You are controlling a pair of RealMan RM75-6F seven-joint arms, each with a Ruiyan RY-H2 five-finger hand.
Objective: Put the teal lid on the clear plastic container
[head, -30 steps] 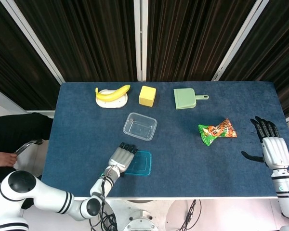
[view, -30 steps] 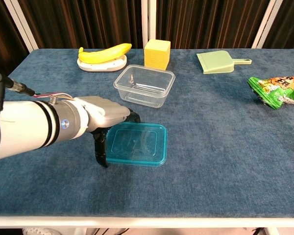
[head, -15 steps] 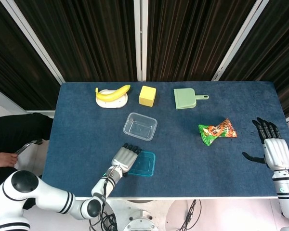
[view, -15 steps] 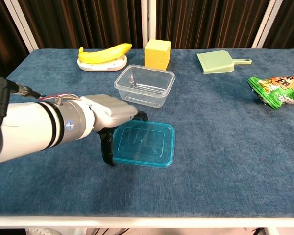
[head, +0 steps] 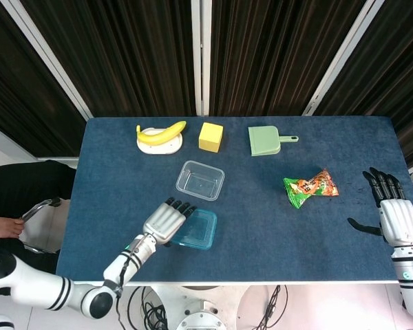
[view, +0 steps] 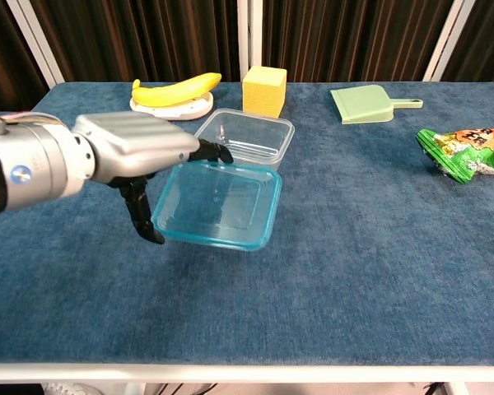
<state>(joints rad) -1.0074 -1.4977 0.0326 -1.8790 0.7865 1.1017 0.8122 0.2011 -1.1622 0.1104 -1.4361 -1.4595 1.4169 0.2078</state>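
Chest view: empty clear container point(view: 244, 145) behind teal lid point(view: 215, 205) in left hand point(view: 136, 156).

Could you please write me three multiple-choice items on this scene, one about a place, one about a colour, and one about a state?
1. What lies on the white dish at the back of the table?
A. the snack bag
B. the banana
C. the yellow block

2. What colour is the dustpan?
A. pale green
B. red
C. black

3. How is the teal lid now?
A. flat on the table, untouched
B. closed on the clear container
C. gripped by the left hand, lifted and tilted

Answers:
1 B, the banana rests across the dish.
2 A, it shows pale green in both views.
3 C, the left hand holds its edge just in front of the clear container, which is uncovered.
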